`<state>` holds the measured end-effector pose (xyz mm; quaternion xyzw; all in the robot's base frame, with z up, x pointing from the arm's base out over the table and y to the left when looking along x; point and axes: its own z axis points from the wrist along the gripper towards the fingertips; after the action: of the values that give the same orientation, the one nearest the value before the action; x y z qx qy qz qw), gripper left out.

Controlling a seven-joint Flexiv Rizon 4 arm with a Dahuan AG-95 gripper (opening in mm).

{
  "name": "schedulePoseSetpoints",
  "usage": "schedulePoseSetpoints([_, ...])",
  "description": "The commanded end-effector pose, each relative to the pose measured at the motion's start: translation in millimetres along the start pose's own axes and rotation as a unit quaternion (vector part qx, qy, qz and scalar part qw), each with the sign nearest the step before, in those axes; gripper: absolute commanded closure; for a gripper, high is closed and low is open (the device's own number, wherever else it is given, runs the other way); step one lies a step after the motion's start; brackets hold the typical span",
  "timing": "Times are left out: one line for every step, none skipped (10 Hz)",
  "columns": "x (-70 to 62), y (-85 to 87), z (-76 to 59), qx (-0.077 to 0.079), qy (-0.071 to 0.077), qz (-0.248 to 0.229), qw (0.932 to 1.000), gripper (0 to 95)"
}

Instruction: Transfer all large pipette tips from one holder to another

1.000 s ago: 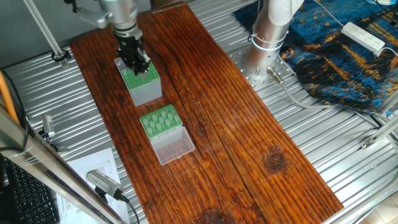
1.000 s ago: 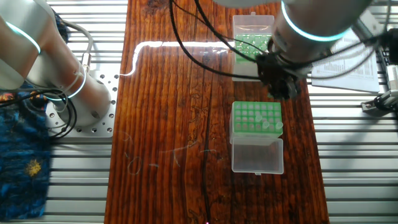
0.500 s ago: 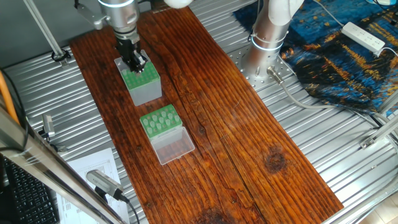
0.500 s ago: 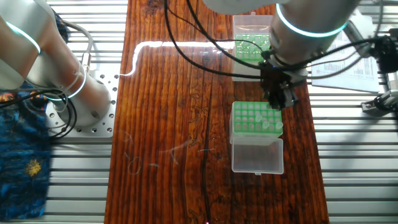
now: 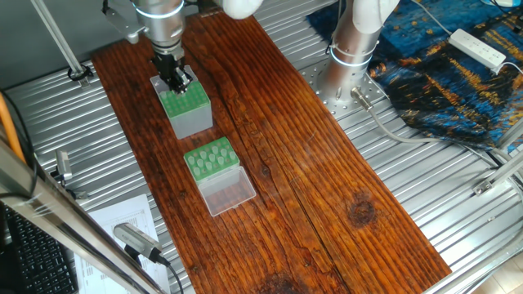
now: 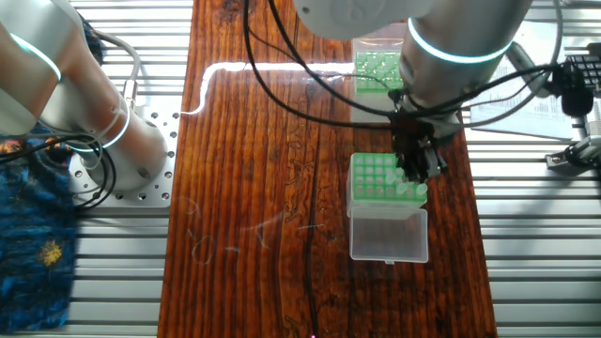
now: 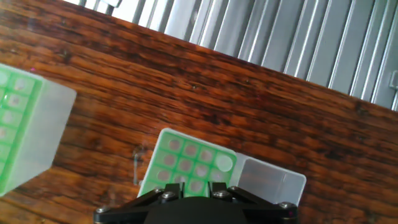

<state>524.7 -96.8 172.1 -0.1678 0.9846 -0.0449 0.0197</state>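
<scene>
The holder (image 5: 193, 116) is the taller grey-sided box with a green top; it also shows in the other fixed view (image 6: 387, 235) and at the hand view's bottom centre. A few pale pipette tips (image 6: 409, 189) stand in one edge row of it. My gripper (image 5: 176, 82) hangs just over that end (image 6: 418, 172), the end farthest from the low rack, open, with nothing seen between its fingers (image 7: 194, 188). The low green rack (image 5: 189, 163) holds several tips (image 5: 211, 153), and its clear lid (image 5: 227, 192) lies flat beside it. The rack also shows in the hand view.
Both boxes sit on a long wooden board (image 5: 327, 180) over ribbed metal. The arm's base (image 5: 347, 69) stands across the board beside a blue cloth (image 5: 445, 77). A paper sheet (image 5: 122, 216) and a metal tool (image 5: 135, 239) lie off the board near the rack.
My gripper has moved slightly at the holder's far end, over the row of tips, and has turned a little. The boxes have not moved.
</scene>
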Motion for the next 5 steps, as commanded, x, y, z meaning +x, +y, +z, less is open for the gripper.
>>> schedulePoseSetpoints([0.7, -0.5, -0.2, -0.042, -0.007, -0.002, 0.9991, 76.0])
schedulePoseSetpoints([0.9, -0.5, 0.9, -0.042, -0.006, -0.002, 0.9991, 76.0])
schedulePoseSetpoints([0.9, -0.7, 1.9, -0.043, -0.006, -0.005, 0.9991, 76.0])
schedulePoseSetpoints([1.0, -0.7, 2.2, -0.043, -0.004, -0.006, 0.9990, 76.0])
schedulePoseSetpoints([2.2, -0.3, 2.7, -0.045, -0.001, -0.009, 0.9990, 76.0])
